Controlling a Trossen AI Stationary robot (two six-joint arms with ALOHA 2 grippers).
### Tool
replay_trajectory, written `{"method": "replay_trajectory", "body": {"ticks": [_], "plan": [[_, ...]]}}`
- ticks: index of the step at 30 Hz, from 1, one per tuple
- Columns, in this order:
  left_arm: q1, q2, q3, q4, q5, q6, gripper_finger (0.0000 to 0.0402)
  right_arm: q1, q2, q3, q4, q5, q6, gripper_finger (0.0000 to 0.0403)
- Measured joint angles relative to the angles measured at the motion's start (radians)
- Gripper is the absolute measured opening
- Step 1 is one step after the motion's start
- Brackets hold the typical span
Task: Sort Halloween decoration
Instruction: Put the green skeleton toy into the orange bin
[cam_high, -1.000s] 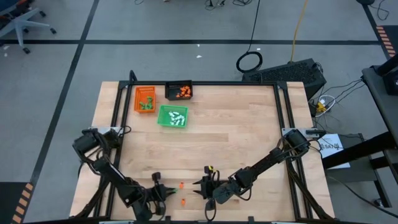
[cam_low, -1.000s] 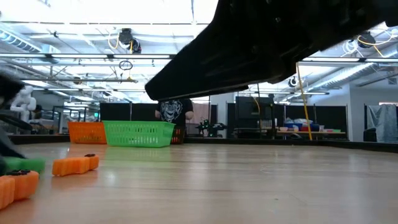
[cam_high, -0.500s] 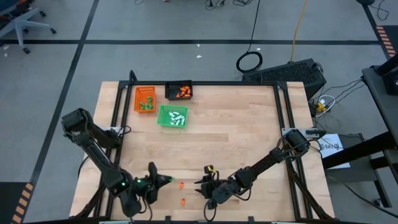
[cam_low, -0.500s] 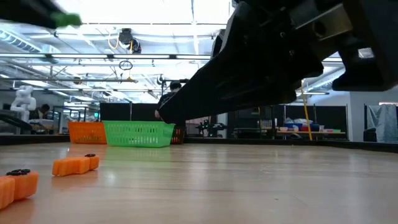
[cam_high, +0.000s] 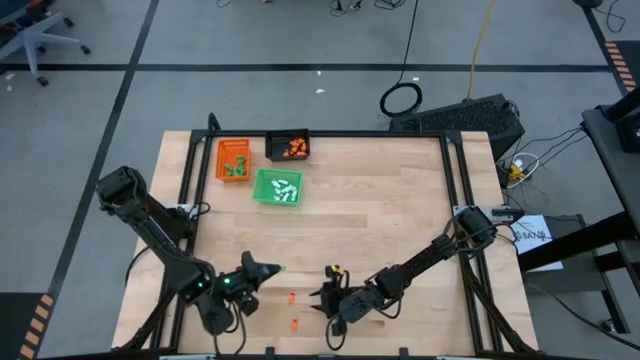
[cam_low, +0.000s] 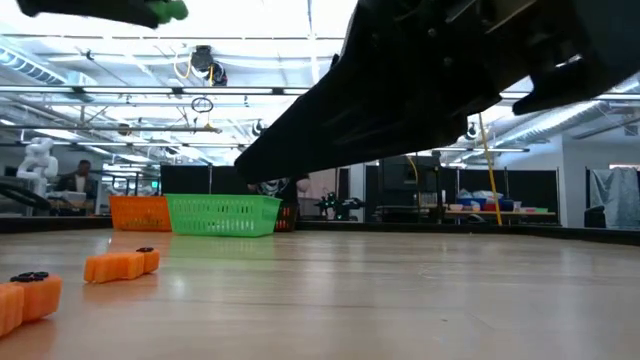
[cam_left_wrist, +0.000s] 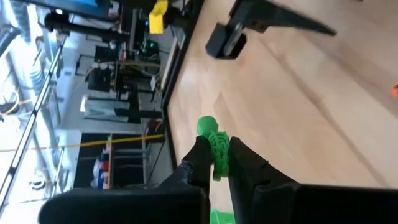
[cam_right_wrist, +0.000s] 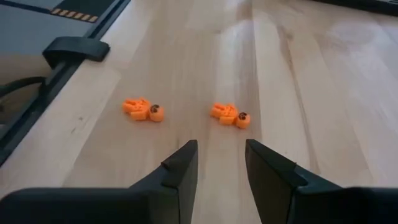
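Observation:
A tiny green figure-shaped piece (cam_left_wrist: 213, 146) of the Halloween decoration is up in the air, and my left gripper (cam_high: 266, 272) is shut on it near the table's front left. It also shows high in the low view as the green piece (cam_low: 165, 10). Two orange pieces (cam_right_wrist: 144, 109) (cam_right_wrist: 231, 114) lie flat on the wood just ahead of my right gripper (cam_right_wrist: 221, 155), which stands open and low over the table with nothing between its fingers. In the high view the orange pieces (cam_high: 291, 297) (cam_high: 295, 323) lie between the two grippers. My left gripper pinches the green piece by its body (cam_left_wrist: 217, 155) between the ends of its two fingers (cam_left_wrist: 200, 158). The round head end (cam_left_wrist: 207, 126) sticks out past the fingertips. The piece is lifted clear of the table.
Three small trays stand at the far left: an orange one (cam_high: 233, 158) with green pieces, a black one (cam_high: 289, 146) with orange pieces, a green one (cam_high: 278, 187) with white pieces. Bare wood lies between them and the grippers. A black frame rail (cam_right_wrist: 71, 50) runs along the table's edge.
My left gripper has risen from the table and moved toward the far edge while rolling its wrist. The green piece came up with it, from beside the orange pieces on the wood to well clear of the table.

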Motion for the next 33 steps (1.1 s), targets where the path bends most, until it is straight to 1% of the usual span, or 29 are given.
{"method": "replay_trajectory", "body": {"ticks": [6, 10, 12, 19, 23, 25, 27, 30, 33], "plan": [[0.036, 0.0, 0.0, -0.008, 0.003, -0.004, 0.0022, -0.011, 0.0, 0.0, 0.005, -0.008, 0.004, 0.0118], [0.046, 0.0, 0.0, -0.008, 0.006, -0.005, 0.0022, -0.034, 0.0, 0.0, 0.016, -0.113, -0.008, 0.0118], [0.047, 0.0, 0.0, -0.008, 0.007, -0.023, 0.0022, -0.048, 0.0, 0.0, 0.042, -0.146, -0.031, 0.0118], [0.046, 0.0, 0.0, -0.015, -0.006, -0.164, 0.0022, -0.101, 0.002, 0.0, 0.114, -0.289, -0.154, 0.0118], [0.046, 0.0, 0.0, -0.016, -0.021, -0.282, 0.0022, -0.141, 0.044, 0.001, 0.213, -0.395, -0.181, 0.012], [0.046, 0.0, 0.0, -0.014, -0.051, -0.344, 0.0022, -0.16, 0.074, 0.001, 0.243, -0.444, -0.184, 0.0126], [0.046, 0.0, 0.0, 0.002, -0.08, -0.393, 0.0022, -0.174, 0.097, 0.001, 0.264, -0.452, -0.19, 0.0138], [0.047, -0.012, 0.0, 0.04, -0.082, -0.443, 0.0022, -0.189, 0.122, 0.0, 0.315, -0.46, -0.222, 0.0162], [0.058, -0.046, 0.0, 0.074, -0.084, -0.532, 0.0022, -0.209, 0.147, 0.002, 0.357, -0.513, -0.239, 0.0185]]}}
